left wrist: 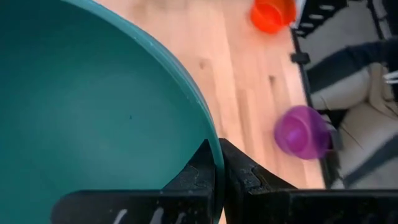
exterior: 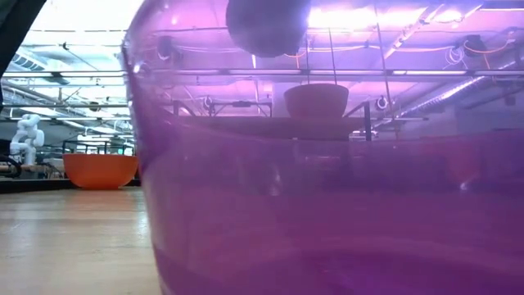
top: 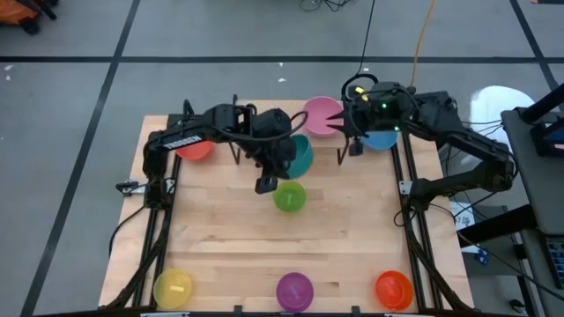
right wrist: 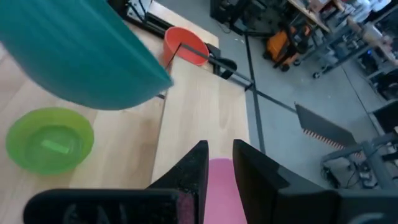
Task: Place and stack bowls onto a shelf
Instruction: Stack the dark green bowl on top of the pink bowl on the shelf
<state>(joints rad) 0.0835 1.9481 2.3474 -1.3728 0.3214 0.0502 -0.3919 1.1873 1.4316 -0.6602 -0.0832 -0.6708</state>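
Note:
My left gripper is shut on the teal bowl, held above the table's middle, beyond the green bowl. My right gripper is part open above the pink bowl at the far side, over the light-wood shelf. The red bowl stands at the shelf's left end. The blue bowl lies half hidden under the right arm. Along the near edge sit the yellow, purple and orange bowls. My left gripper pinches the teal bowl's rim, one finger inside the bowl and one outside. The bowl is lifted clear of the table and tilted, as the right wrist view shows. My right gripper has the pink bowl's edge below its two fingers, at the bowl's right side. My own fingers hide most of the bowl, and I cannot tell whether it rests on the shelf.
The purple bowl stands right before the low camera and fills that view; the shelf with a bowl on it shows dimly through it. Black frame rails run along both table sides. Bare wood lies between the green bowl and the near row.

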